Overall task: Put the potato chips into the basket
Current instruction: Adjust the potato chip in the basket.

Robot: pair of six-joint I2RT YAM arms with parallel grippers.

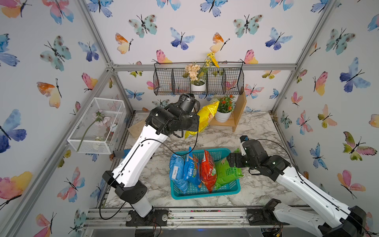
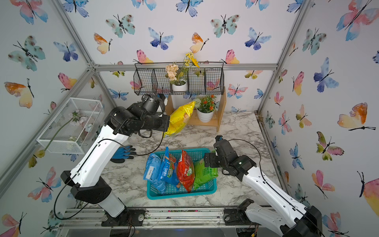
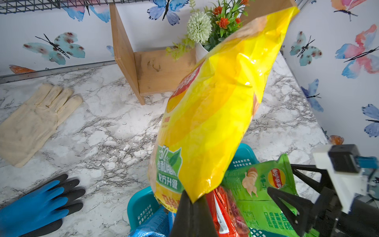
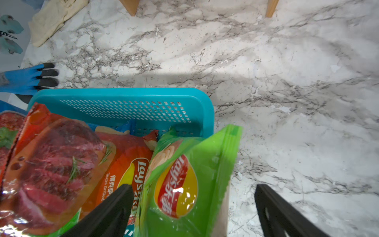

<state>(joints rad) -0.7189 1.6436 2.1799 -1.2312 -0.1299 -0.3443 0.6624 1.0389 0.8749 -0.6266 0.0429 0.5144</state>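
Lab test booth: aluminium frame (image 1: 205, 67), butterfly-papered walls (image 1: 196, 22).

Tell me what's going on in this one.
The left gripper is shut on the yellow bag, holding it in the air behind the teal basket. A pale blue bag, a darker blue bag, the red bag and the green bag sit in the basket. The right gripper stands open over the green bag's top, gripping nothing.
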